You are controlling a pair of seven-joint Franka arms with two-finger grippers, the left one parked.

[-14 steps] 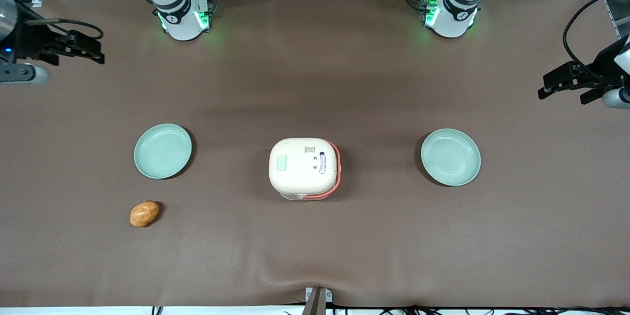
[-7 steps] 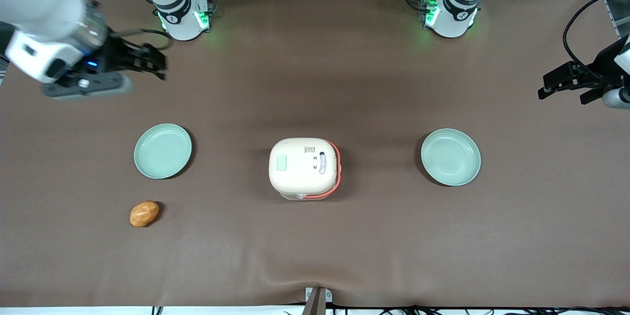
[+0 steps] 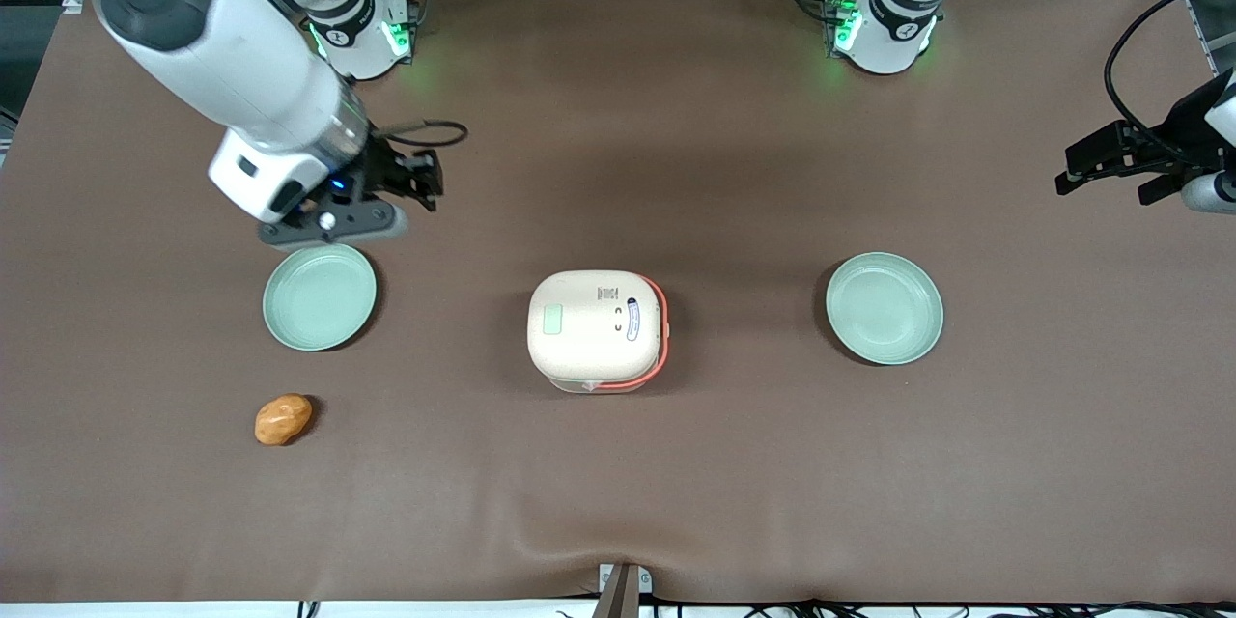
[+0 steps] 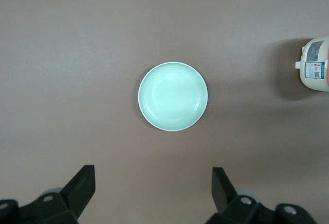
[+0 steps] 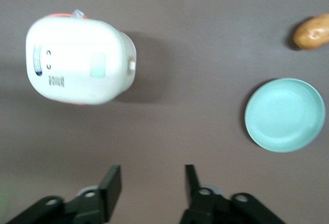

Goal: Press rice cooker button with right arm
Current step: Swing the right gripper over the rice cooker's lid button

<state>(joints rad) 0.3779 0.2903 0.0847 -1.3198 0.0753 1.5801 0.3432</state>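
Observation:
The rice cooker (image 3: 594,328) is cream-white with a coral-orange handle band and stands mid-table with its lid shut. A pale green square button (image 3: 552,319) sits on the lid. The white right arm (image 3: 241,48) reaches over the table. Its black gripper (image 3: 427,182) hangs open and empty above bare cloth, farther from the front camera than the cooker and toward the working arm's end of the table from it. In the right wrist view the cooker (image 5: 79,59) and its button (image 5: 97,64) show ahead of the open gripper (image 5: 152,183), well apart from it.
A green plate (image 3: 320,296) lies just under the arm's wrist and also shows in the right wrist view (image 5: 285,114). An orange-brown potato-like lump (image 3: 283,419) lies nearer the front camera. A second green plate (image 3: 884,308) lies toward the parked arm's end.
The right arm has swung in from the table's edge toward the cooker, its gripper now beside the near plate. The cooker, plates and lump have not moved.

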